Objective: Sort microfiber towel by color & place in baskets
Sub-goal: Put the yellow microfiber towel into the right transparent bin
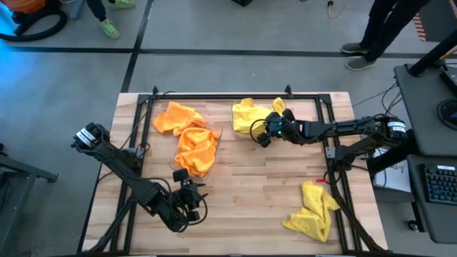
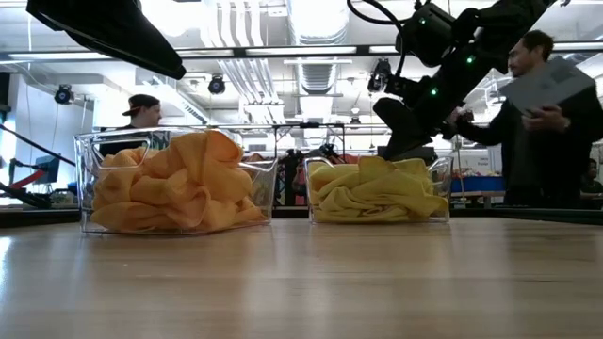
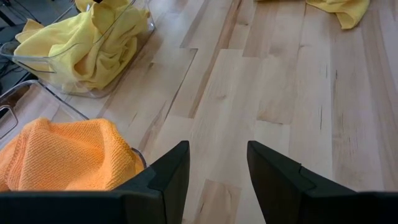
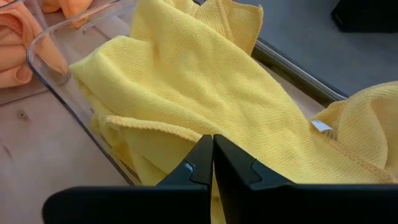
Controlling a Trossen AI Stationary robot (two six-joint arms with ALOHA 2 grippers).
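Towels are nearly sorted: orange ones [image 1: 191,137] heap in the clear basket [image 2: 87,179] toward the table's far-left side, spilling over its rim, and yellow ones [image 1: 251,116] fill the second basket [image 2: 441,193] near the middle of the far edge. One yellow towel [image 1: 314,210] lies crumpled near the front-right corner of the table, well apart from both baskets.

And look at the right gripper [image 1: 261,134], parked right over the yellow basket, fingers pinched tight together. In the right wrist view the dark fingers [image 4: 199,163] meet with no cloth visibly caught between them, though they sit directly against the yellow pile. That's the danger spot! If a fold is snagged on those tips, lifting away could drag a towel back over the rim, or tip the light clear tub.

The left gripper [image 1: 187,202] waits raised near the front edge of the table, left of centre, fingers apart and empty, with bare wood showing between them in the left wrist view.

The orange heap looks precarious too, it rides high above its basket wall, so any nudge could spill a towel onto the table. And that stray yellow towel is a long reach; a shallow pinch could drop it midway.
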